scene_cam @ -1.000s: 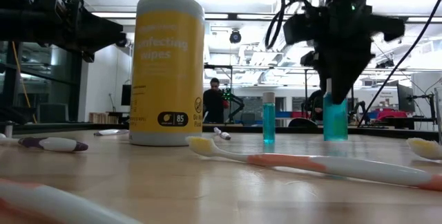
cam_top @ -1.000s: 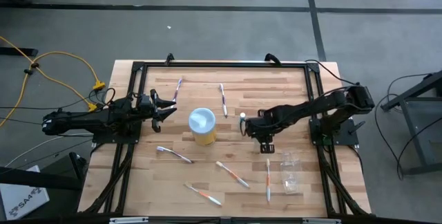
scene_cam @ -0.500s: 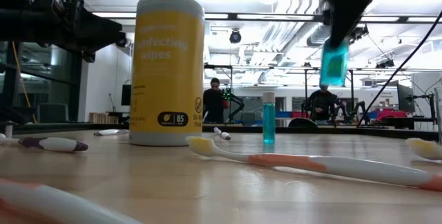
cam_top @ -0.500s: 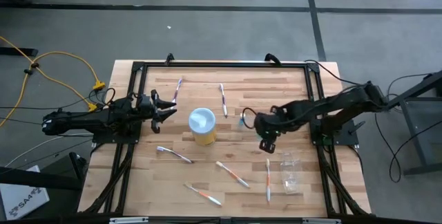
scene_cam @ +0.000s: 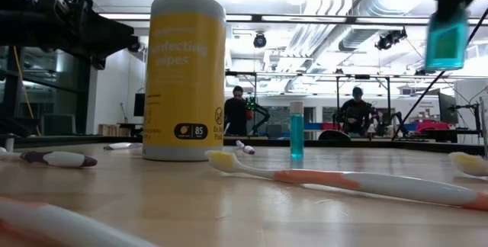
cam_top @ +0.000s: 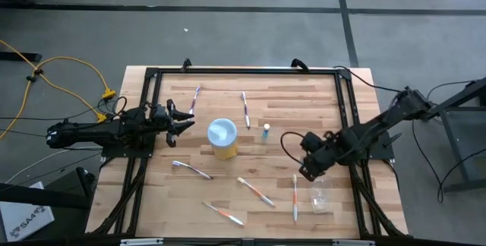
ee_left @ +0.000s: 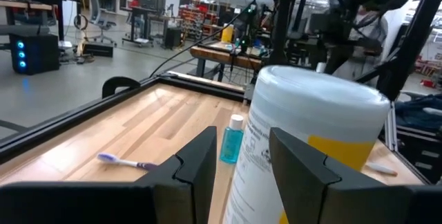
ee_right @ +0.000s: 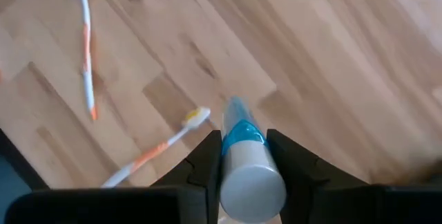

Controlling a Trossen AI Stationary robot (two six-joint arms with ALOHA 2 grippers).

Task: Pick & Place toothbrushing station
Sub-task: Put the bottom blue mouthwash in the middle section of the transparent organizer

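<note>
My right gripper (cam_top: pixel 305 169) is shut on a small teal bottle (ee_right: pixel 242 156) and holds it high above the table, just beyond the clear holder cup (cam_top: pixel 320 194). In the low view the bottle (scene_cam: pixel 446 38) hangs at the upper right. A second teal bottle (cam_top: pixel 266 130) stands upright on its base at mid-table. Several toothbrushes lie flat: one far left (cam_top: pixel 196 96), one far middle (cam_top: pixel 245 109), and near ones (cam_top: pixel 255 190) (cam_top: pixel 295 197). My left gripper (cam_top: pixel 181 121) is open and empty, left of the yellow wipes canister (cam_top: pixel 222 139). My right gripper pinches the bottle's upper part, by its pale cap (ee_right: pixel 250 182), between its two fingers (ee_right: pixel 207 160). The fingers come from above, pointing down, along the bottle. The bottle hangs upright below them, its teal body (scene_cam: pixel 446 41) lifted clear of the table.
The yellow wipes canister (scene_cam: pixel 187 75) stands at mid-table, close in front of my left gripper. A black frame (cam_top: pixel 243 71) runs round the wooden top. Bare wood lies between the canister and the right rail. People stand in the room behind (scene_cam: pixel 237 113).
My right gripper has lifted the teal bottle off the table beside the standing bottle. It has carried it up and toward the table's right and near edges, to just beyond the clear cup. The bottle has stayed upright and is now clear of the table.
</note>
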